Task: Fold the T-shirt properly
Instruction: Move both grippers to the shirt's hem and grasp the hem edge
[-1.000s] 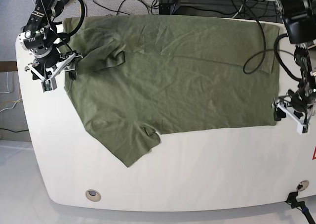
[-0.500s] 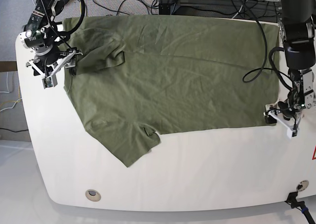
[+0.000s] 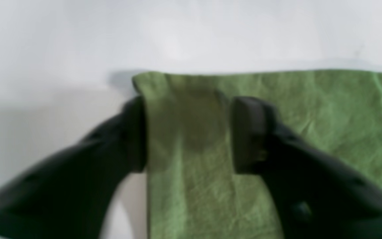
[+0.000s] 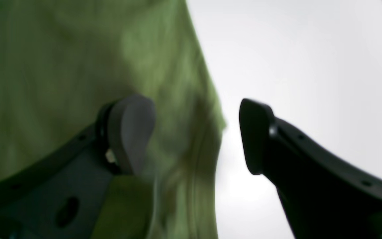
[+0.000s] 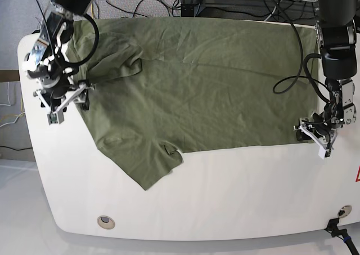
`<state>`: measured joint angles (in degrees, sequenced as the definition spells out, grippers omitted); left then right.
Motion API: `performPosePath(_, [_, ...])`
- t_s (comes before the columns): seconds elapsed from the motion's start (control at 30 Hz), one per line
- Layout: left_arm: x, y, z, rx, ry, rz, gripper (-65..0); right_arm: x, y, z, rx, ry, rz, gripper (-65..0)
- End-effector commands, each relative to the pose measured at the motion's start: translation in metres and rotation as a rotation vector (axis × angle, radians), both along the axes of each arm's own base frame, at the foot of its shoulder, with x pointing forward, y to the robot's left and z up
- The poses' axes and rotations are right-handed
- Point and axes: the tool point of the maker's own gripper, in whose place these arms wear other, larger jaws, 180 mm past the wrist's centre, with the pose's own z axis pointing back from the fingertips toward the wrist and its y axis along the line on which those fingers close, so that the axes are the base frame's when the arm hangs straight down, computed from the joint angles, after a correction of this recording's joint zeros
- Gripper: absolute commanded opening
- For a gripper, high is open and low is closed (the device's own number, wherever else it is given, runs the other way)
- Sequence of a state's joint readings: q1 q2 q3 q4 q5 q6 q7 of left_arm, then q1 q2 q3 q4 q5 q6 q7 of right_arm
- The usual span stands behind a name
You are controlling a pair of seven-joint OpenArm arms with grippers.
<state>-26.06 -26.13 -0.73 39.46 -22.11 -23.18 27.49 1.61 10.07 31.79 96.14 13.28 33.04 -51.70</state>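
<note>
While the olive-green T-shirt [image 5: 197, 80] lies spread flat across the far part of the white counter [image 5: 225, 198], we have our left end effector set down at one of its edges and the right still in the air. Our left end effector [image 3: 187, 132] straddles a corner of the shirt's hem: one black finger [image 3: 134, 132] sits on bare counter just outside the side edge, the other rests on the cloth, and a strip of fabric fills the gap between them. The jaws stand moderately apart, with the cloth lying flat and not yet pinched. Beyond the fingertips the hem runs straight, with bare counter past it. Our right end effector [image 4: 194, 132] is spread wide over the opposite side edge of the shirt: one finger [image 4: 128, 132] is above the green cloth, the other hangs over the white surface, and the shirt's edge passes between them, loose and ungripped. Beside this end effector, a folded-in sleeve [image 5: 115, 63] overlaps the shirt's body.
</note>
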Motion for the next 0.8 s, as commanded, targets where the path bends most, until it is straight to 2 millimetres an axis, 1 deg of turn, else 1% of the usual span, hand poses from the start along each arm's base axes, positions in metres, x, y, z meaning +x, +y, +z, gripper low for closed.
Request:
performPosePath(0.0, [0.010, 0.006, 0.015, 0.007, -0.037, 0.002, -47.2, 0.022, 0.001, 0.008, 0.015, -0.033, 0.014, -23.0])
performPosePath(0.07, [0.013, 0.006, 0.018, 0.007, -0.060, 0.004, -55.6, 0.047, 0.013, 0.007, 0.037, -0.028, 0.056, -23.0])
performPosePath(0.1, [0.013, 0.006, 0.018, 0.006, -0.063, 0.005, -57.8, 0.058, 0.017, 0.009, 0.043, -0.030, 0.074, -23.0])
performPosePath(0.13, [0.013, 0.006, 0.018, 0.006, -0.064, 0.006, -58.1, 0.068, 0.023, 0.007, 0.057, -0.023, 0.091, -23.0])
performPosePath(0.2, [0.012, 0.008, 0.018, 0.009, -0.064, 0.007, -58.3, 0.094, 0.033, 0.012, 0.092, -0.052, 0.110, -23.0])
performPosePath(0.23, [0.012, 0.010, 0.019, 0.011, -0.066, 0.009, -58.3, 0.103, 0.035, 0.012, 0.111, -0.057, 0.110, -23.0])
performPosePath(0.3, [0.008, 0.009, 0.015, 0.011, -0.058, 0.005, -59.0, 0.125, 0.032, 0.016, 0.117, -0.065, 0.097, -23.0])
performPosePath(0.37, [0.007, 0.004, 0.017, 0.016, -0.073, -0.027, -65.0, 0.141, 0.033, 0.013, 0.111, -0.047, 0.093, -23.0])
performPosePath(0.43, [0.008, -0.002, 0.022, 0.023, -0.098, -0.056, -65.0, 0.157, 0.032, 0.015, 0.110, -0.065, 0.090, -23.0])
performPosePath(0.53, [0.007, -0.005, 0.025, 0.032, -0.110, -0.072, -65.0, 0.174, 0.035, 0.009, 0.138, -0.058, 0.085, -23.0])
performPosePath(0.63, [0.006, -0.006, 0.025, 0.031, -0.111, -0.074, -65.0, 0.183, 0.041, 0.002, 0.189, -0.063, 0.076, -23.0])
performPosePath(0.7, [0.006, -0.006, 0.025, 0.031, -0.111, -0.074, -65.0, 0.184, 0.035, -0.006, 0.216, -0.058, 0.056, -23.0])
performPosePath(0.77, [0.006, -0.005, 0.025, 0.031, -0.112, -0.073, -65.0, 0.181, 0.038, -0.019, 0.252, -0.044, 0.043, -23.0])
